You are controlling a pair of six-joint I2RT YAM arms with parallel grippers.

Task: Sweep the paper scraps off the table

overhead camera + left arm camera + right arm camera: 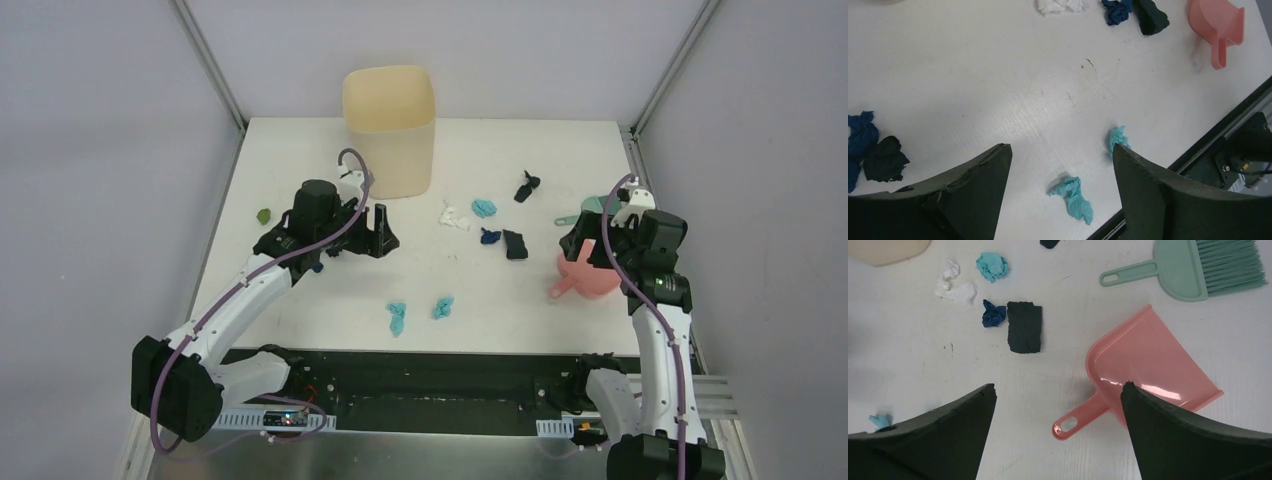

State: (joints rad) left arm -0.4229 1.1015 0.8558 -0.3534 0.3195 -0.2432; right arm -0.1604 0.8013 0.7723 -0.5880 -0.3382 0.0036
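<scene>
Several paper scraps lie on the white table (300,160): green (264,215), white (455,218), light blue (484,208), black (527,187), navy (490,237), black (515,244), and two light blue ones near the front edge (397,317) (443,307). My left gripper (362,235) is open and empty above the table; its view shows the two front scraps (1075,196) (1118,140). My right gripper (590,245) is open and empty over the pink dustpan (585,272). In the right wrist view the dustpan handle (1080,417) lies between the open fingers (968,420).
A tall cream bin (388,130) stands at the back middle. A teal hand brush (590,207) (1193,270) lies beyond the dustpan at the right. A navy scrap (860,137) and a black scrap (885,159) lie under the left arm. Grey walls and rails frame the table.
</scene>
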